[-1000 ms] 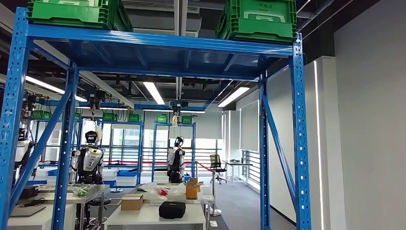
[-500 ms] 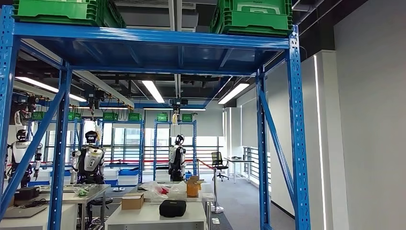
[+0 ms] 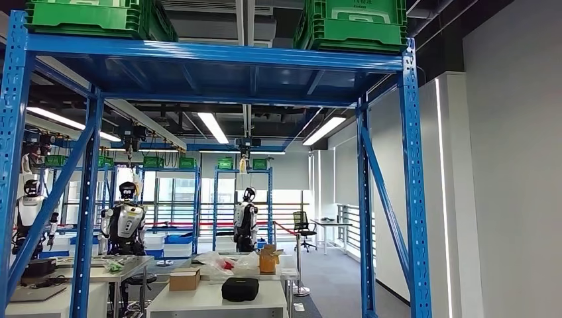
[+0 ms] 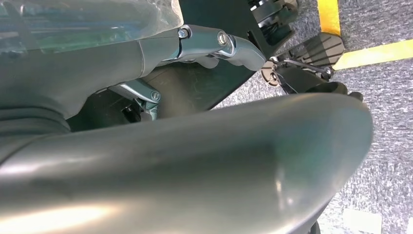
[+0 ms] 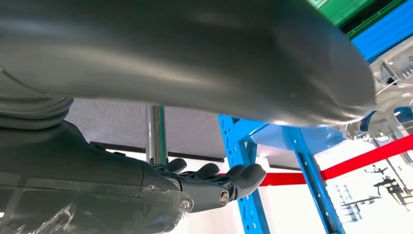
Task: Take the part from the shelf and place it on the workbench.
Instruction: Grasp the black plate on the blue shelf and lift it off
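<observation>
The blue steel shelf (image 3: 219, 56) stands close in front of me in the head view, its top level high in the picture. Two green crates sit on that level, one at the left (image 3: 93, 16) and one at the right (image 3: 351, 23); what they contain is hidden. My left hand (image 4: 209, 44) hangs over grey carpet, its fingers stretched away from the thick thumb with nothing between them. In its own wrist view my right hand (image 5: 214, 183) is raised beside a blue shelf post (image 5: 243, 185), fingers loosely bent, holding nothing.
Through the shelf frame I see white tables (image 3: 212, 298) carrying a cardboard box (image 3: 183, 279) and a black case (image 3: 240, 289). Other humanoid robots (image 3: 124, 225) stand farther back among more blue racks. A white wall (image 3: 510, 185) closes the right side. Yellow floor tape (image 4: 375, 51) crosses the carpet.
The whole head picture has shifted a little, so the camera moved. Nothing on the shelf has moved.
</observation>
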